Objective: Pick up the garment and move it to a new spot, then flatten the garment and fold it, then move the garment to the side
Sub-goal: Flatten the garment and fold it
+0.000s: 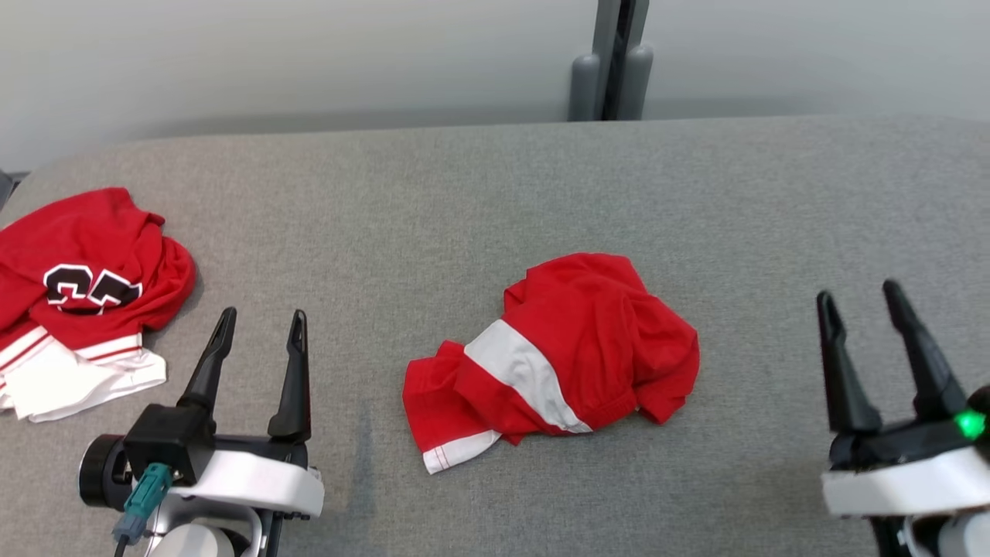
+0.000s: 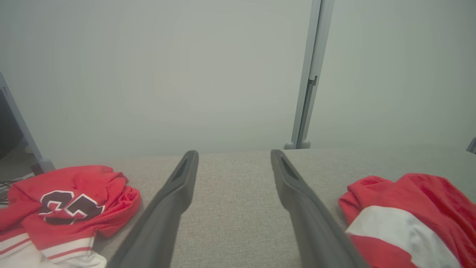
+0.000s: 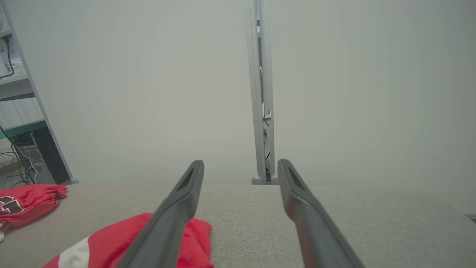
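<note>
The jersey [image 1: 73, 302] at the far left is cut by the picture's edge, and its folds hide part of the black number. The crumpled garment [image 1: 553, 356] hides its own underside, so its type is unclear.

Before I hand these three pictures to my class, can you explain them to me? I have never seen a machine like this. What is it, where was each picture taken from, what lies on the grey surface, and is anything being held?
It is a wheeled robot with two arms, each ending in a two-fingered gripper. The wide picture comes from a camera on its head, looking down: the left gripper is at the lower left, the right gripper at the lower right. The other two pictures come from cameras on each wrist, looking along that arm's own fingers. On the grey padded table lie two crumpled garments: a red and white garment in the middle, and a red jersey with dark lettering at the left. Both grippers are open and hold nothing.
</note>
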You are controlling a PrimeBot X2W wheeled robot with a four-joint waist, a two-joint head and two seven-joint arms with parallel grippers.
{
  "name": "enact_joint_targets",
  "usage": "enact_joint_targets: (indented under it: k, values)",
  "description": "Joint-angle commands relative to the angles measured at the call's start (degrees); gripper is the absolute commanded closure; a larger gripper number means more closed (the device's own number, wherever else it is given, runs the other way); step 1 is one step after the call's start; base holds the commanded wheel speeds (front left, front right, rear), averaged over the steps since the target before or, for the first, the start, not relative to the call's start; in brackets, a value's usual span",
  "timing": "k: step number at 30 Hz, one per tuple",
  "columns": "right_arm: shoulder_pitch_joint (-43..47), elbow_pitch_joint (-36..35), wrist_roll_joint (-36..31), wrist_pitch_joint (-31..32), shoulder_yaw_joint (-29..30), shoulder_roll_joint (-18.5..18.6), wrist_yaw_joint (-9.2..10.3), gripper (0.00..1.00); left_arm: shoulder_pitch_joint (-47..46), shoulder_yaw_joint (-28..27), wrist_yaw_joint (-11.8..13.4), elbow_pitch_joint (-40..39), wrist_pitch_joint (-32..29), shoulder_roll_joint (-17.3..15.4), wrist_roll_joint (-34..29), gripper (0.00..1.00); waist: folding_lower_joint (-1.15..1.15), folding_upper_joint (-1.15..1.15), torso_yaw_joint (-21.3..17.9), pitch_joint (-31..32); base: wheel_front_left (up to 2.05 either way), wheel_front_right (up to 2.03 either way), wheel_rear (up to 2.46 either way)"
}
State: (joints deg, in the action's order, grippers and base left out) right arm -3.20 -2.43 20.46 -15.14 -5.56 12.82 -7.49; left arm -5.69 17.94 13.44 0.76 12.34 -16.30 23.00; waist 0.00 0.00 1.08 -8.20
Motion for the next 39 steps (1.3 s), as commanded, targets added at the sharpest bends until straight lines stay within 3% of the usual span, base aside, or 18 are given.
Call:
enact_joint_targets:
  k: [1,9,22,39]
  values:
    - [1.58,0.24,-0.37,0.63,0.39,-0.82,-0.01,0.0,0.73,-0.19,0.34,-0.12,-0.06,-0.47,0.28,0.0,0.0,0.0,-0.68,1.19,0.0,0.0,0.0]
    - [8.01,-0.04,-1.61,2.79,2.95,-4.53,-0.01,0.0,3.49,0.56,0.77,-1.1,-1.01,-1.02,0.61,0.0,0.0,0.0,-1.24,3.15,0.0,0.0,0.0]
    - [8.38,-1.45,-2.62,4.41,2.5,-4.49,-0.01,0.0,3.8,1.29,1.16,-2.25,-2.1,-1.58,0.42,0.0,0.0,0.0,-0.59,3.12,0.0,0.0,0.0]
    - [3.75,4.9,5.48,18.15,-15.59,1.46,-0.01,0.0,-0.58,3.31,-0.35,0.54,-0.14,1.29,0.97,0.0,0.0,0.0,7.05,-3.25,0.0,0.0,0.0]
